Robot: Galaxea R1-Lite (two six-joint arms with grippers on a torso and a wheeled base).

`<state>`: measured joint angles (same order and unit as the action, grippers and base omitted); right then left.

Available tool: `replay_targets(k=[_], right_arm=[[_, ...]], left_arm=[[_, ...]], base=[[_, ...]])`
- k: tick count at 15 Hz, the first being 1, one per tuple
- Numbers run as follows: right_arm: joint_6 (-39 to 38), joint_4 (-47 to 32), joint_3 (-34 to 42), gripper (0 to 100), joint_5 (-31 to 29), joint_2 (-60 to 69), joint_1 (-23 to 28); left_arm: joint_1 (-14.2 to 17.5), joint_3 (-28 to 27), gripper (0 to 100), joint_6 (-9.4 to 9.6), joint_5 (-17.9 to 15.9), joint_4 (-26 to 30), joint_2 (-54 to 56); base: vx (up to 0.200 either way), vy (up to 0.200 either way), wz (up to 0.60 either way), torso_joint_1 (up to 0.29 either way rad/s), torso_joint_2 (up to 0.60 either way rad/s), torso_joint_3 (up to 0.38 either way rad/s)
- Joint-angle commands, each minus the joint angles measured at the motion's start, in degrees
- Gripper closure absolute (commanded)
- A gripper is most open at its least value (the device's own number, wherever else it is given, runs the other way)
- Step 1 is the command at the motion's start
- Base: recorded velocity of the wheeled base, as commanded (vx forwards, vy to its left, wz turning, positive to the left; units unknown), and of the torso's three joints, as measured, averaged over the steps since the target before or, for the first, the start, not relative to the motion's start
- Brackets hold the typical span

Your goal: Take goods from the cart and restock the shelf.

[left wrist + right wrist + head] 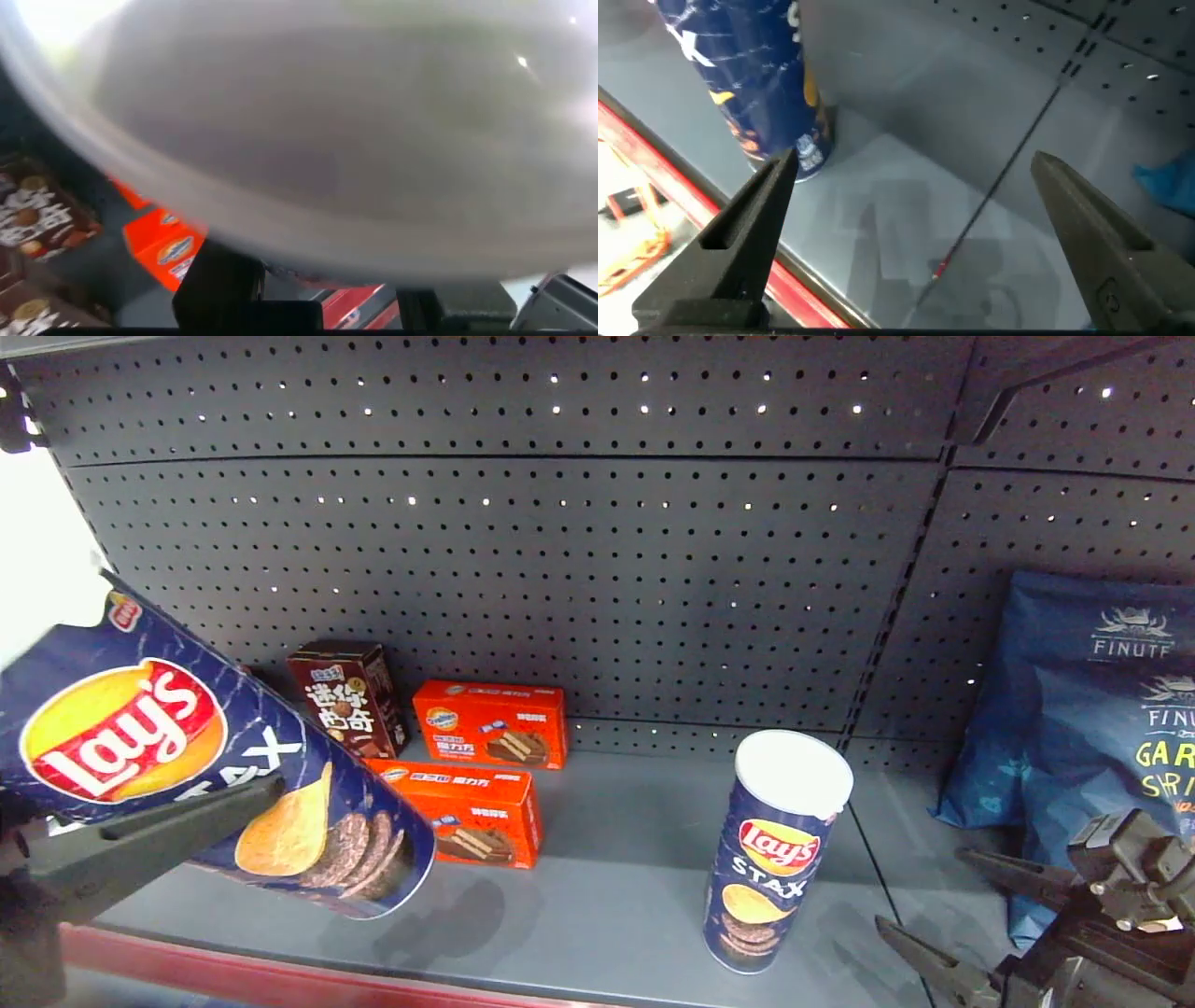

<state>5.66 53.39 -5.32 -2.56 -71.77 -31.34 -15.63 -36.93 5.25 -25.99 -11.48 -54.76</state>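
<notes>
Currently, a tilted chip can (215, 775) is clamped in the left end effector (261, 798) above the shelf's (616, 859) near-left part. A second chip can (775, 859) is stood upright at near right. The right end effector (920, 889) is held wide open and empty, just right of it. A brown box (347, 698), a far orange box (490, 721) and a near orange box (467, 812) are stocked at left, and a blue bag (1083, 709) at far right.

Grey shelf (607, 887) with a red front edge, backed by a dark perforated panel. Toward the front, right of middle: a chip can (780, 854), upright, lid on. At the back left: a brown box (347, 698) on end, just beside an orange box (492, 722). In front of these, a second orange box (467, 810). Far right, past the seam: a blue bag (1074, 709) propped against the panel.
</notes>
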Motion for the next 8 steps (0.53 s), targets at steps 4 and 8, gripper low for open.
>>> replay_targets(k=[4,8], right_arm=[[-0.5,-0.6,1.3,0,-1.3,2.9,-1.7],[-0.6,-0.7,1.1,0,-1.2,3.6,-1.7]], left_arm=[[-4.5,-0.2,100,0.02,0.2,0.0,-2.7],[-6.9,-0.9,100,-0.07,1.8,-0.1,-5.1]], base=[[0.0,0.0,0.0,0.0,0.0,0.0],[0.0,0.0,0.0,0.0,0.0,0.0]])
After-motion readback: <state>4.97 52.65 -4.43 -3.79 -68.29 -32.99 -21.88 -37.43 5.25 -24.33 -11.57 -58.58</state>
